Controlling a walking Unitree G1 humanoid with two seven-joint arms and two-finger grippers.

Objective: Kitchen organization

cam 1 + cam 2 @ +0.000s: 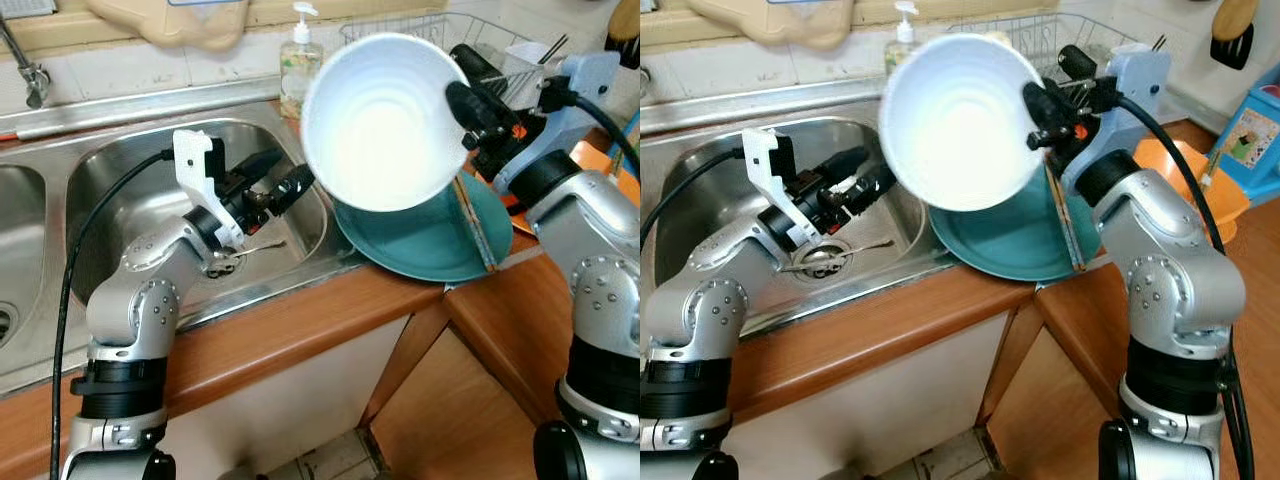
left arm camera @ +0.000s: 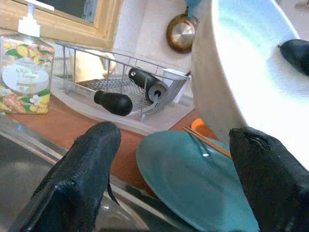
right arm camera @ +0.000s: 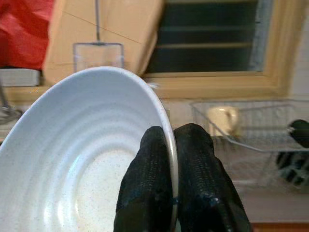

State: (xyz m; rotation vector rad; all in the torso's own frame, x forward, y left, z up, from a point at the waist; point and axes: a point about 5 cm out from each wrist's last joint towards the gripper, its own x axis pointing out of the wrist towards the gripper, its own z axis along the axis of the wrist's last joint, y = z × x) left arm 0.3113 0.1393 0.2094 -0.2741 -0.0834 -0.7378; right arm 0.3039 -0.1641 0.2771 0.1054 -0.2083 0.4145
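Note:
A large white bowl [image 1: 385, 120] hangs tilted in the air over the counter, its rim pinched by my right gripper [image 1: 470, 105], which is shut on it. In the right wrist view the two fingers [image 3: 154, 193] clamp the bowl's edge [image 3: 96, 159]. Below the bowl lies a teal plate [image 1: 440, 245] with chopsticks [image 1: 472, 225] across it. My left gripper [image 1: 282, 180] stands open over the steel sink [image 1: 120, 170], just left of the bowl, holding nothing. A spoon [image 1: 250, 248] lies in the sink by the drain.
A soap dispenser [image 1: 298, 62] stands behind the sink. A wire dish rack [image 1: 450, 35] with black-handled utensils sits at the back right. An orange bowl [image 1: 1185, 170] is right of the plate. The wooden counter edge [image 1: 300, 330] runs in front, with a cabinet below.

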